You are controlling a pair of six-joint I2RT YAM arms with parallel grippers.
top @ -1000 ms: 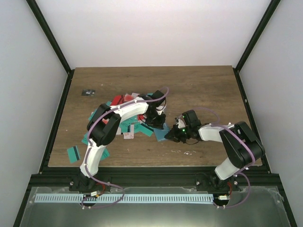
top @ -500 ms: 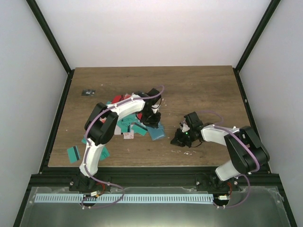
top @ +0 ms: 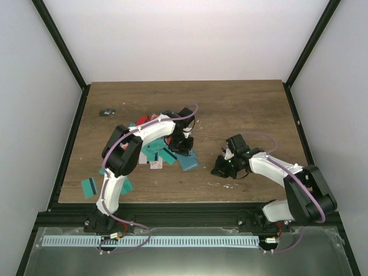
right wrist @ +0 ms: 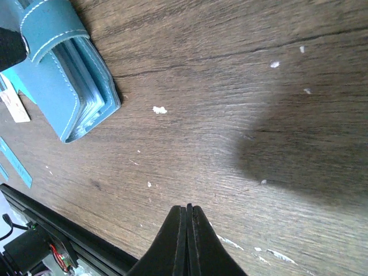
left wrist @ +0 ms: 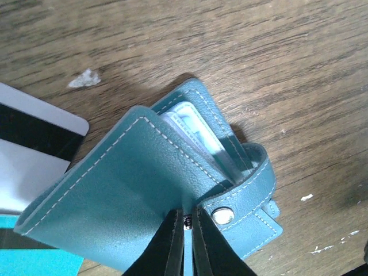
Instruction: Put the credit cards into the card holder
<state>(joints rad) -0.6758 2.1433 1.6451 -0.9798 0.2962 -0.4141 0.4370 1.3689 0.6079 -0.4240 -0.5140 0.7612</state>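
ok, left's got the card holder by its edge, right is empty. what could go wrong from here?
1. Left fingers pinch only the cover edge of the card holder, by the snap; it may slip or flop open when lifted.
2. The holder overlaps a striped card that could drag along.

A wood-grain tabletop (top: 241, 103) is filling the middle of the overhead view, its grain running left to right. A small dark object (top: 106, 112), too small to identify, is lying near the far left corner. White flecks (top: 227, 185) are dotting the wood near the front edge. Several flecks are showing in the left wrist view and several more in the right wrist view. White walls (top: 184, 40) are enclosing the table, and black frame posts (top: 60, 46) are rising at the far corners. A white ribbed strip (top: 149, 241) is lying across the metal ledge (top: 322, 253) in front.
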